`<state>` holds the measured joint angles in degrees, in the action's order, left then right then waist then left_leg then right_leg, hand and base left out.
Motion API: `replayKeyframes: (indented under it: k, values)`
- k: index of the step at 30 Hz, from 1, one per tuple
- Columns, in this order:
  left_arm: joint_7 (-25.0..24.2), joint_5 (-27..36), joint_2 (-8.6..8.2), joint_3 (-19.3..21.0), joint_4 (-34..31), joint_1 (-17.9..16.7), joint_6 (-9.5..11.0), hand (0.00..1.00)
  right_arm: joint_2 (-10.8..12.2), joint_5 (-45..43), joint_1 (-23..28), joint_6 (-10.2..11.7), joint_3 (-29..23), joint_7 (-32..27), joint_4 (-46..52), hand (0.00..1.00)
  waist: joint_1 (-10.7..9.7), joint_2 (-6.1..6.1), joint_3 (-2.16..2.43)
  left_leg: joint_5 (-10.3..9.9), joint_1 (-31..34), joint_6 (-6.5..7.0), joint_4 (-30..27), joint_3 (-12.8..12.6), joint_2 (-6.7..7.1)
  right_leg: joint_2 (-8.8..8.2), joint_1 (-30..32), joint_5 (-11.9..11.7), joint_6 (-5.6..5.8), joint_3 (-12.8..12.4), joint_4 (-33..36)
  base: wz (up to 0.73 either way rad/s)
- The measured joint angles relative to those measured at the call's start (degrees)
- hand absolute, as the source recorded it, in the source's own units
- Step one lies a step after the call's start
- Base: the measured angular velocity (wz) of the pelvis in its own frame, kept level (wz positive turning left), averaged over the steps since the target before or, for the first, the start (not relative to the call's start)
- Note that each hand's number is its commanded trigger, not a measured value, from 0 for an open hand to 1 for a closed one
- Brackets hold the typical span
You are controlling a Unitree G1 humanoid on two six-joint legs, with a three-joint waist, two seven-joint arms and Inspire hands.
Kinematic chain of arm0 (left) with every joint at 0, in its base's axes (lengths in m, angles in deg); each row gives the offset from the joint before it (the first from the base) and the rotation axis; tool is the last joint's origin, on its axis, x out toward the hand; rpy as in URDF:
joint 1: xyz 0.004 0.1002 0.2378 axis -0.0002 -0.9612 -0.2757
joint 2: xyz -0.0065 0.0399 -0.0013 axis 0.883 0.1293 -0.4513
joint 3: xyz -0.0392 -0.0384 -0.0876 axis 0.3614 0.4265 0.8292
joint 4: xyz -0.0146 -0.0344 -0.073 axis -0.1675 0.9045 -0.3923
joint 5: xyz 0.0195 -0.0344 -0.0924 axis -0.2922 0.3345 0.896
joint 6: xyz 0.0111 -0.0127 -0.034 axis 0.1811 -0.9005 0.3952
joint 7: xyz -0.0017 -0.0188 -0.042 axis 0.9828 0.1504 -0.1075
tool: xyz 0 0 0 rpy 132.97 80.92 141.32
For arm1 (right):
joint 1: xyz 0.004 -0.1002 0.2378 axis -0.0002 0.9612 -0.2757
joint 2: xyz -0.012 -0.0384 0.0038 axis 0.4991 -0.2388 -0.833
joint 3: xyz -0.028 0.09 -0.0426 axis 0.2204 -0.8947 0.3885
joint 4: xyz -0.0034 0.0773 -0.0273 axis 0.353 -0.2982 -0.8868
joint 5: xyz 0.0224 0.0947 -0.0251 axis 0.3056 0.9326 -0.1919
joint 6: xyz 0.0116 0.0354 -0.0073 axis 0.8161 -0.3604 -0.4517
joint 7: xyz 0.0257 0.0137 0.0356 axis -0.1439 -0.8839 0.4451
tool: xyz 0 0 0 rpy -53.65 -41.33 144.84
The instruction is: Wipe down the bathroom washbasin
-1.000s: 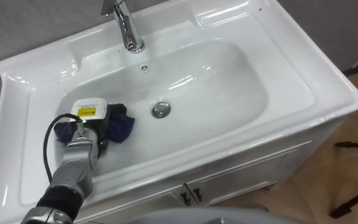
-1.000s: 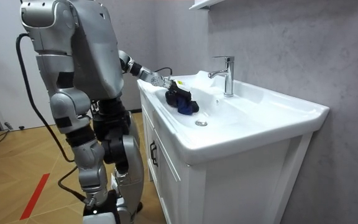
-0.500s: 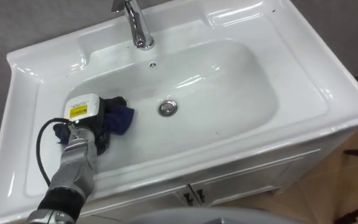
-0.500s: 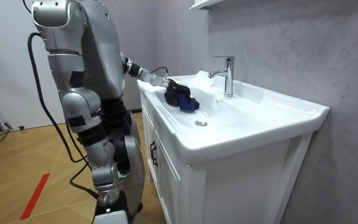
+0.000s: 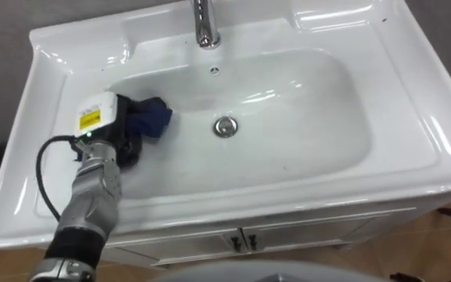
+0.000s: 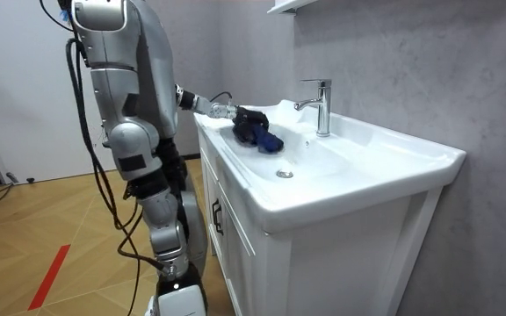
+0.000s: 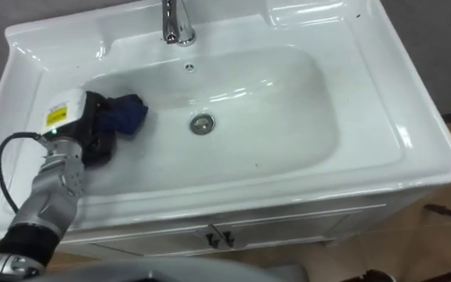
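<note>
A white basin (image 5: 312,149) is set in a vanity top, with a chrome faucet (image 5: 203,27) at the back and a round drain (image 5: 225,126) in the middle. A dark blue cloth (image 5: 153,117) lies bunched on the basin's left slope. My left hand (image 5: 114,133) is moving the cloth, fingers shut on it. In the room view the left hand (image 6: 235,114) reaches over the vanity's far end with the cloth (image 6: 266,140) under it. I stand upright at the vanity's front. The right eye view has the left hand (image 7: 92,133) and cloth (image 7: 128,113) in the same place.
White cabinet doors (image 5: 241,239) with small handles sit below the basin. A grey wall backs the vanity, with a shelf (image 6: 284,7) above it. Wooden floor with a red tape strip (image 6: 49,276) lies behind me.
My body has straightened up at the vanity's front and the eye views have shifted. The left hand has slid the cloth up the basin's left slope toward the back.
</note>
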<state>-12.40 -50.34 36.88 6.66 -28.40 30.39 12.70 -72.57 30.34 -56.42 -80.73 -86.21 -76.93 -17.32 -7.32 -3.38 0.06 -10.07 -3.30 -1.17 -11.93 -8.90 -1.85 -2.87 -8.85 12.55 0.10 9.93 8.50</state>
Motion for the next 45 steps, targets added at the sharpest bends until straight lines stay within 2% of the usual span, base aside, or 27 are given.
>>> replayKeyframes:
  k: [4,11,17,23,27,34,41,45]
  values:
    - [2.83,2.8,0.98,3.82,-3.92,0.0,0.51,1.0,-0.02,-0.05,0.35,0.06,0.15,0.1,-1.56,0.0,0.07,-0.22,0.11,0.0,0.4,0.0,0.0,1.08,0.44,-0.28,0.05,0.16,0.25,0.46,-0.01,0.09]
    - [5.91,2.93,1.4,6.49,-5.04,0.01,0.13,1.0,-0.03,0.01,0.85,-0.11,0.13,0.15,-1.8,0.0,0.18,-0.5,0.17,0.0,0.72,0.01,0.0,1.64,0.67,-0.45,-0.04,0.25,0.39,1.31,-0.14,0.06]
    - [5.91,4.7,1.4,7.04,-5.56,0.01,0.07,1.0,-0.02,0.37,1.21,-0.14,0.14,0.17,-1.68,0.0,1.79,-0.71,0.3,0.0,0.67,0.01,-0.03,1.71,0.69,-0.44,-0.15,0.24,0.39,1.35,-0.22,0.0]
    - [8.04,4.97,1.93,11.24,-8.33,0.01,0.11,1.0,-0.02,0.35,1.95,-0.08,0.1,0.62,-1.38,0.0,3.37,-0.71,0.29,-0.01,0.8,0.02,-0.25,1.8,0.7,-0.49,-0.16,0.25,0.39,1.3,-0.37,0.0]
    - [8.46,4.84,2.12,13.04,-8.34,-0.01,0.0,1.0,-0.03,0.32,2.18,-0.12,0.1,1.12,-1.39,0.0,4.2,-0.82,0.36,-0.01,0.86,0.02,-0.35,2.87,0.79,-0.5,-0.27,0.25,0.39,1.46,-0.36,0.01]
    - [8.46,4.9,2.13,13.35,-8.31,-0.53,-0.42,1.0,-0.04,0.25,2.79,-0.12,0.88,1.85,-1.56,0.0,4.6,-0.77,0.29,-0.01,1.25,0.02,-0.79,3.4,0.89,-0.53,-0.3,0.26,0.39,2.11,-0.18,0.05]
    - [8.39,4.94,2.11,12.79,-8.3,-4.33,-0.97,1.0,-0.18,0.35,3.04,-0.63,1.26,1.93,-1.57,0.0,4.49,-0.99,0.17,-0.02,1.07,0.06,-0.76,3.36,1.15,-0.83,-0.32,0.47,0.66,1.87,0.23,0.0]
    - [8.02,4.95,2.09,12.57,-8.31,-4.67,-1.57,1.0,-0.14,0.36,3.05,-0.66,2.35,2.43,-1.68,0.0,4.44,-0.99,0.12,-0.07,1.07,0.15,-0.74,3.63,1.38,-0.96,-0.39,0.47,0.78,1.93,0.26,0.0]
